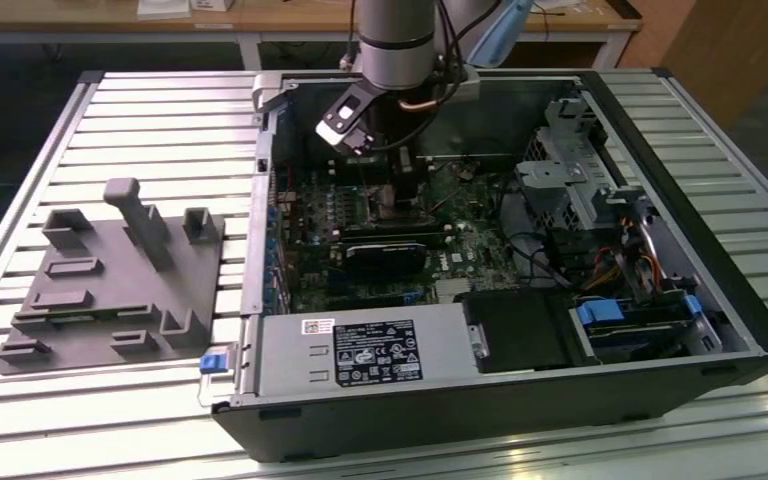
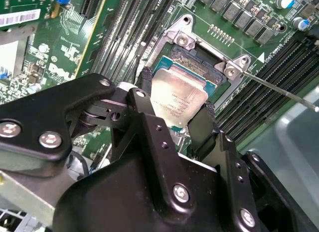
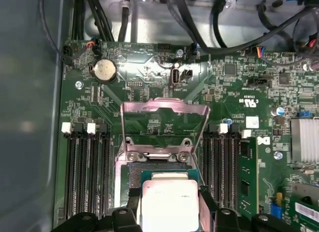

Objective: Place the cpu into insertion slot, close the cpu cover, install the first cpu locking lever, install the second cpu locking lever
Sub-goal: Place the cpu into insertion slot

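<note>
My gripper (image 2: 175, 100) is shut on the cpu (image 2: 179, 95), a pale silvery square chip pinched by its two opposite edges between the black fingers (image 2: 143, 85). The chip hangs tilted just above the insertion slot (image 2: 197, 57), whose dark centre shows past its far edge. In the first wrist view the cpu (image 3: 169, 204) sits low over the insertion slot (image 3: 159, 168), and the cpu cover (image 3: 164, 106) stands swung up and open behind it. A thin locking lever (image 2: 279, 90) sticks out beside the socket. In the exterior view the gripper (image 1: 404, 165) reaches down into the open computer case.
Black memory slots (image 3: 84, 167) flank the socket on both sides. A long black card (image 1: 391, 250) lies across the board below it. Cables (image 3: 239, 32) run along the case wall. A power supply (image 1: 357, 350), a drive cage (image 1: 564, 180) and a grey fixture (image 1: 117, 280) outside the case surround the work area.
</note>
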Controlling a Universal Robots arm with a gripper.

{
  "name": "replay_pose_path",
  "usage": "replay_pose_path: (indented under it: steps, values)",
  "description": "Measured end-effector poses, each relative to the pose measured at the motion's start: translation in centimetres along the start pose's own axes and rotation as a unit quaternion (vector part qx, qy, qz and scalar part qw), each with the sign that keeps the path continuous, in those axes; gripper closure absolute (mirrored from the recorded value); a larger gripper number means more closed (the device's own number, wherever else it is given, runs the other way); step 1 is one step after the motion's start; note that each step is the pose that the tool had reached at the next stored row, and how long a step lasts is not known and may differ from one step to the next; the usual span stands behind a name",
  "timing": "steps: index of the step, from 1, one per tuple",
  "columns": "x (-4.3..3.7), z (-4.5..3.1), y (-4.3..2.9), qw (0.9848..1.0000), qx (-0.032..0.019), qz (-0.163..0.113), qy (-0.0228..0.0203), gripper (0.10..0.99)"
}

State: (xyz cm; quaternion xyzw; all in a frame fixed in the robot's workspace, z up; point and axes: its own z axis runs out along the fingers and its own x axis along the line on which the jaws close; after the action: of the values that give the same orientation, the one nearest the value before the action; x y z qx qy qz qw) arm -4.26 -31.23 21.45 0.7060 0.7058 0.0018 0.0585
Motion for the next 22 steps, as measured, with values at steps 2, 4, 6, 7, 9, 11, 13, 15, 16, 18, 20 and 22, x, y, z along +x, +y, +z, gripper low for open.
replay_pose_path:
  steps: [2,4,6,7,9,11,13,15,16,18,20,22]
  values:
    - [0.12,0.2,-0.03,1.0,0.0,0.0,-0.0001,0.545]
    - [0.27,0.37,-0.05,1.0,0.0,0.0,-0.0001,0.545]
    - [0.38,0.63,-0.07,1.0,0.0,0.0,-0.0001,0.545]
    - [0.4,0.77,-0.08,1.0,0.0,0.0,0.0,0.545]
    - [0.45,1.06,-0.11,1.0,0.0,0.0,0.0,0.545]
    - [0.47,1.26,-0.14,1.0,0.0,0.0,0.0,0.545]
    - [0.47,1.32,-0.15,1.0,0.0001,0.0,-0.0001,0.545]
    - [0.48,1.35,-0.15,1.0,0.0,0.0,0.0,0.545]
    - [0.49,1.43,-0.15,1.0,-0.0001,0.0,0.0001,0.545]
    - [0.49,1.57,-0.17,1.0,0.0,0.0,0.0004,0.545]
    - [0.49,1.67,-0.18,1.0,0.0001,0.0,0.0033,0.545]
    - [0.51,1.76,-0.19,1.0,0.0,0.001,0.0087,0.545]
